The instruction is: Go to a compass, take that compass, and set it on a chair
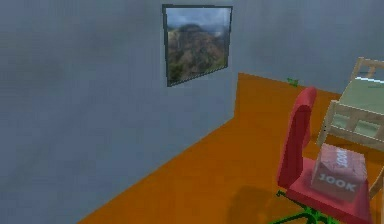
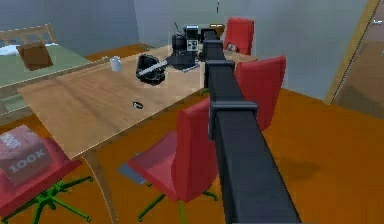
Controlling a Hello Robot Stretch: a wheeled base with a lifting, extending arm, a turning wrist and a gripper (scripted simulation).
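Where the forward view looks ahead, a grey wall (image 1: 90,110) stands at the left above an orange floor (image 1: 200,170). In the arm side view, a long wooden table (image 2: 80,105) runs from the lower left toward the middle. The dark arm (image 2: 240,150) rises from the bottom edge and reaches over the table's far end. Three red chairs stand along the table's right side: a near chair (image 2: 190,150), a middle chair (image 2: 262,80) and a far chair (image 2: 238,32). At the forward view's right, another red chair (image 1: 300,135) carries a reddish box (image 1: 340,180) on its seat. A framed landscape picture (image 1: 197,45) hangs on the wall. The end effector (image 2: 148,72) shows against the tabletop, so I cannot tell whether it grasps anything. A small dark object (image 2: 137,103) lies on the table near the end effector; it is too small to confirm as the compass. A small pale thing (image 2: 115,63) stands near the table's far edge.
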